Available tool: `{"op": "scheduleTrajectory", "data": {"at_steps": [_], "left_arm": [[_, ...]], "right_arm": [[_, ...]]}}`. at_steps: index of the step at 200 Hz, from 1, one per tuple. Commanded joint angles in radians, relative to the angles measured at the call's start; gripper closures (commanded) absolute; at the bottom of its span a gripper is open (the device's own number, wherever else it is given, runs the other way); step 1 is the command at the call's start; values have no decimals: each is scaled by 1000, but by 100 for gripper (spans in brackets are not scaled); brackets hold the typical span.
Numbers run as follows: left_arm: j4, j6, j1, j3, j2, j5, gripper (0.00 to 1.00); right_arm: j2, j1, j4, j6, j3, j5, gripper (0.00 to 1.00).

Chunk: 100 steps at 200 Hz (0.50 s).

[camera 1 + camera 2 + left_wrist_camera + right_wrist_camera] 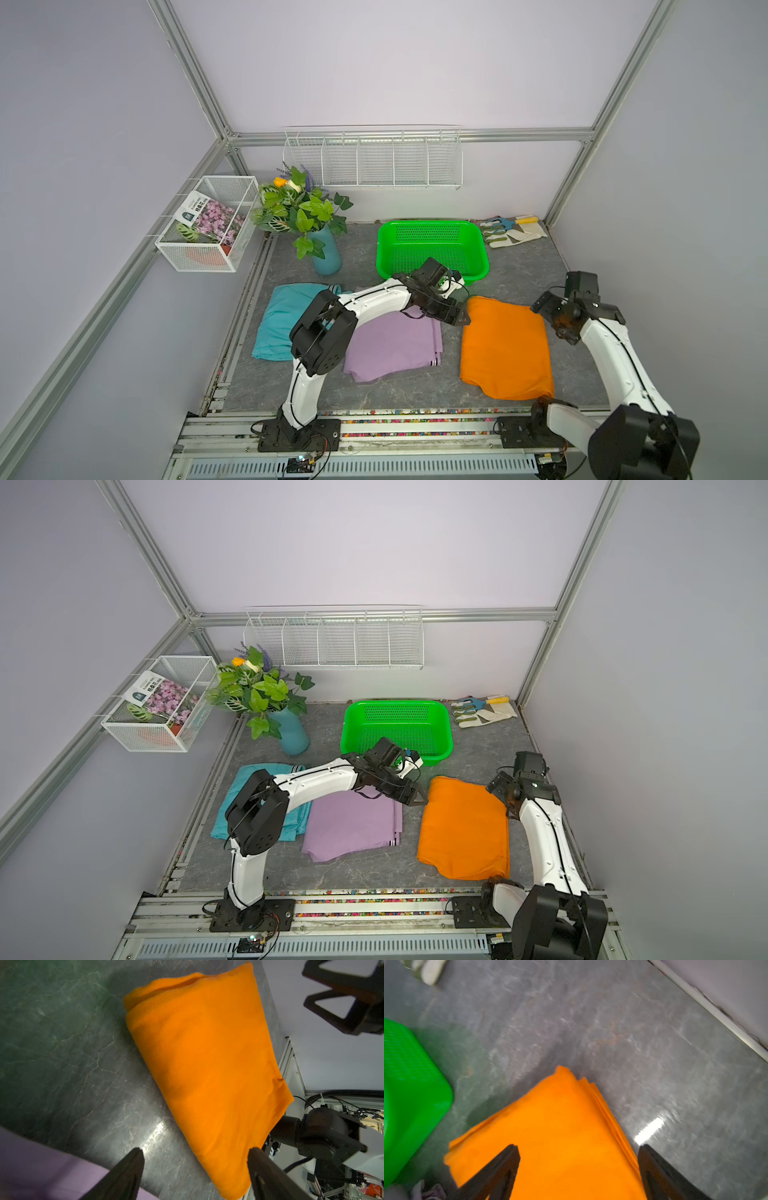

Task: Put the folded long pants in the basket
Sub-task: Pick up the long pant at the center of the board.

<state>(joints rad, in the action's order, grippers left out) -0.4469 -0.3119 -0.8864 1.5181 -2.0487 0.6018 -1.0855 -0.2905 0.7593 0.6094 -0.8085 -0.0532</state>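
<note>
The left arm's white link crosses the folded teal pants [276, 320] and the folded lilac pants with striped cuffs [395, 345], hiding part of each. Its wrist covers a stretch of the near rim of the bright green perforated plastic basket [432, 226]. The right wrist view is blurred, and the pale work gloves [515, 237] are cut off at its edge. All three garments lie on the table in front of the basket, the folded plain orange pants [505, 349] nearest its right corner. The left gripper [195, 1151] has its jaws spread beside the orange pants' left edge. The right gripper [579, 1147] has its jaws spread above their far right corner. The glossy grey marbled tabletop [415, 395] is enclosed by pale lilac walls [374, 62] and aluminium frame rails [519, 135], with a white wire rack [374, 164] on the back wall
</note>
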Motion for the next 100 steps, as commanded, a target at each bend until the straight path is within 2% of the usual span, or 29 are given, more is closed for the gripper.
{"op": "scheduleTrajectory", "data": {"at_steps": [1,40,62,100], "left_arm": [[-65,9,-9,60,-34,-3,17],[-91,-15,-26,130,-104,-70,17],[-137,-28,-28,170,-146,-120,17],[-149,-33,-52,214,-196,-131,17]], "right_arm": [[82,-106,81,-33,75,139,6],[100,-237,36,-59,140,273,2],[47,-266,21,-84,129,273,2],[-8,-302,-6,-127,101,310,2]]}}
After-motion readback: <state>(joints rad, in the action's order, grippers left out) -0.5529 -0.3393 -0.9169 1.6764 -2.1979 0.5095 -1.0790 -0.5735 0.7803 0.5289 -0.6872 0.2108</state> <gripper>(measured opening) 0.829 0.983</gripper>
